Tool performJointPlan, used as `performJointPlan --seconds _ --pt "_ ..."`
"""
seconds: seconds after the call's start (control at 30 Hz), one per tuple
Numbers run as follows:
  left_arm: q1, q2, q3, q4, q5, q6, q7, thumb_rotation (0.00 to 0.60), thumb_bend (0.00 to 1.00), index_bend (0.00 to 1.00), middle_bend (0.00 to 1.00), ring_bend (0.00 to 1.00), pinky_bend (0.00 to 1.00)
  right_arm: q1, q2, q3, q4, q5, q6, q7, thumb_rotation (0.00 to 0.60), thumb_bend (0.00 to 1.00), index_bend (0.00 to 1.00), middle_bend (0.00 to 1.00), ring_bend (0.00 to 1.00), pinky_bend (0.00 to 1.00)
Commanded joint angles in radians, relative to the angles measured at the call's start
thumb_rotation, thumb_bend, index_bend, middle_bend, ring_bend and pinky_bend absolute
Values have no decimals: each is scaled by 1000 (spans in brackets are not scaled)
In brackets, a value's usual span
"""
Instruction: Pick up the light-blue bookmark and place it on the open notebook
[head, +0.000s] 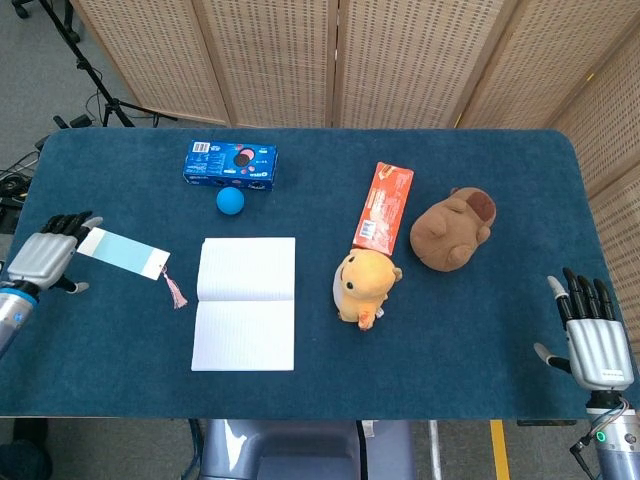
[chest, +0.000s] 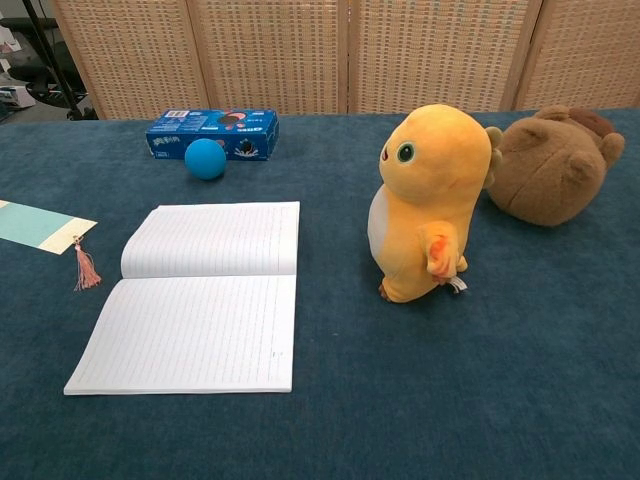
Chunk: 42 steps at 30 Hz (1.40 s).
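The light-blue bookmark lies flat on the blue table left of the open notebook, its pink tassel trailing toward the notebook. In the chest view the bookmark shows at the left edge, beside the notebook. My left hand hovers at the bookmark's left end, fingers apart and reaching toward it, holding nothing. My right hand stands open over the table's front right corner, far from both. Neither hand shows in the chest view.
A blue cookie box and a blue ball sit behind the notebook. To its right stand a yellow plush, an orange box and a brown plush. Wicker screens stand behind the table.
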Motion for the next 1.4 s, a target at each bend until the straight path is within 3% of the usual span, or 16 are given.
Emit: performJointPlan --seconds 0.03,0.37,0.67,1.4 --pt "-89 -120 -7 171 -18 -68 -66 600 76 235 0 0 0 3 -7 6 8 15 -8 -8 600 0 0 0 0 0" --pt "-143 -242 29 338 -9 -139 -93 600 71 284 0 0 0 7 -13 13 22 39 -20 9 600 0 0 0 0 0" --pt "-147 -287 47 383 -9 -139 -90 600 71 351 0 0 0 6 -6 13 20 39 -16 24 600 0 0 0 0 0" --pt "-185 -351 40 466 -75 -232 10 600 76 352 0 0 0 5 1 17 20 50 -17 47 600 0 0 0 0 0"
